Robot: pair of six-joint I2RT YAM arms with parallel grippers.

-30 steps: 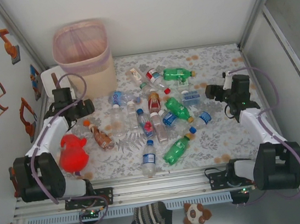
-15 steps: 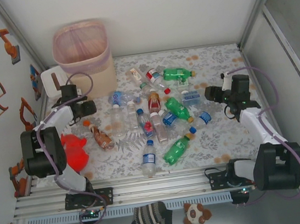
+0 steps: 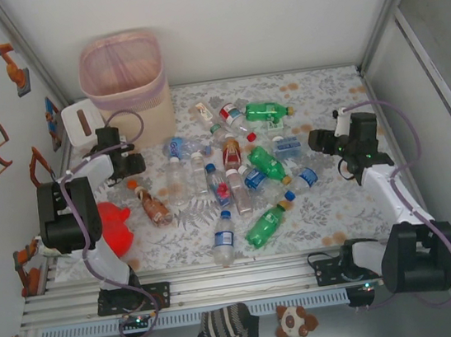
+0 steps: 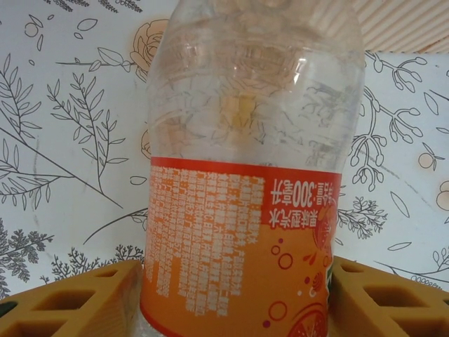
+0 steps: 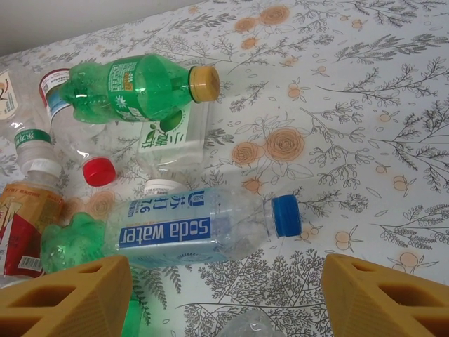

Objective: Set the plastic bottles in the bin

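Left gripper (image 4: 235,284) is closing around the orange-label bottle (image 4: 245,210), its cap cut off; right gripper (image 5: 226,295) spread, soda-water bottle (image 5: 189,228) just ahead.

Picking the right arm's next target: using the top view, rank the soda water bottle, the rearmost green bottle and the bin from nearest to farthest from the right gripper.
1. soda water bottle: just left of the right gripper, ahead of its open jaws.
2. rearmost green bottle: farther back and left.
3. bin: far-left corner, across the table.
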